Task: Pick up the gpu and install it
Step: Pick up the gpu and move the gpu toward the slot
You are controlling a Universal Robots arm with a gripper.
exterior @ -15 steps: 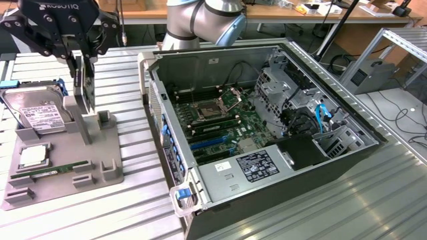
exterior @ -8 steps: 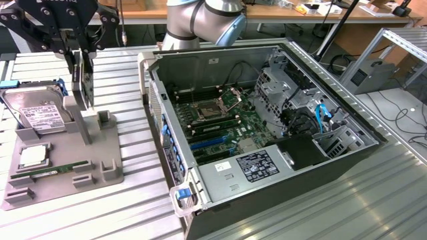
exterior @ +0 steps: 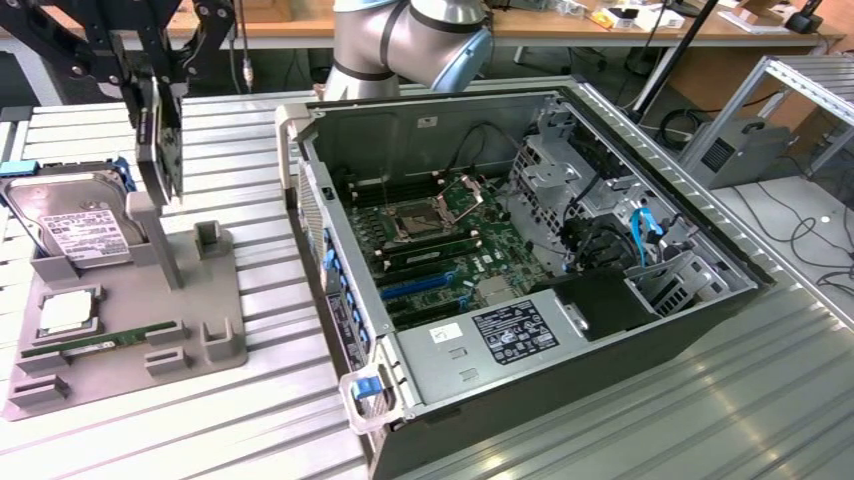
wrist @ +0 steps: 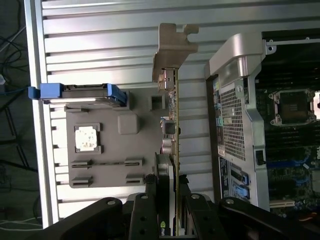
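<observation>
Hanging upper left in the exterior view, the gripper [exterior: 158,88] pinches the gpu [exterior: 167,150] between its fingers; a tilted grip could jam it against the computer case [exterior: 312,190].

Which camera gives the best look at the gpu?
The wrist view: the gpu runs edge-on from the end effector to its silvery bracket. In the exterior view the gpu is a dark slab above the grey holder.

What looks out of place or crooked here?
Nothing stands out. The gripper holds the card upright over the gray stand; the hard drive and memory stick sit in their slots.
</observation>
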